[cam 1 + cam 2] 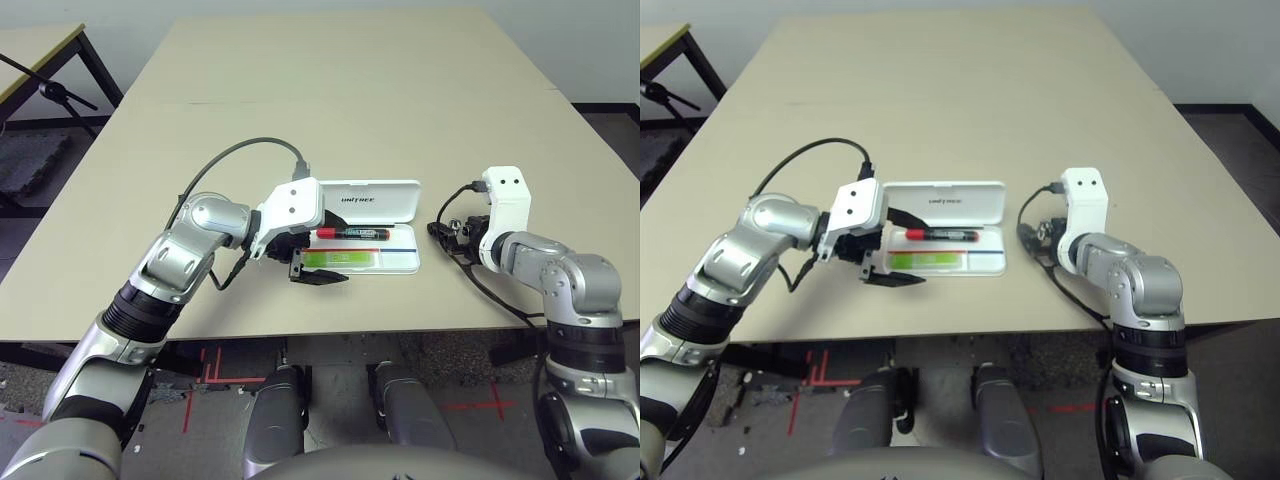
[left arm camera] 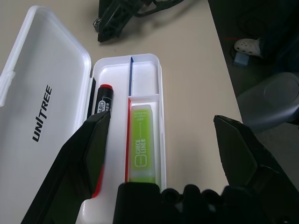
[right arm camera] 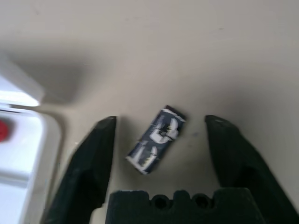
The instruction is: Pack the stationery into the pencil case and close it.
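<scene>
My right tool [image 3: 159,140] stands wide open and empty over the tabletop [image 1: 350,120], its fingers straddling the small black-and-white block, the last of the stationery outside the case [image 1: 400,262]. The block lies flat and askew between the fingers, touching neither, just beside the tray's rounded corner. It looks light, stiff and slick, so I judge it will skate or flip unless both pads meet its long sides squarely and low. My left tool [image 2: 170,154] is also spread wide, holding nothing, hovering at the tray's near end. The highlighter [image 2: 144,144] lies in its own compartment; the marker [image 1: 352,234] lies in the channel next to the hinge. The lid [image 2: 42,93] is laid open flat, lettering up, not yet closed.
</scene>
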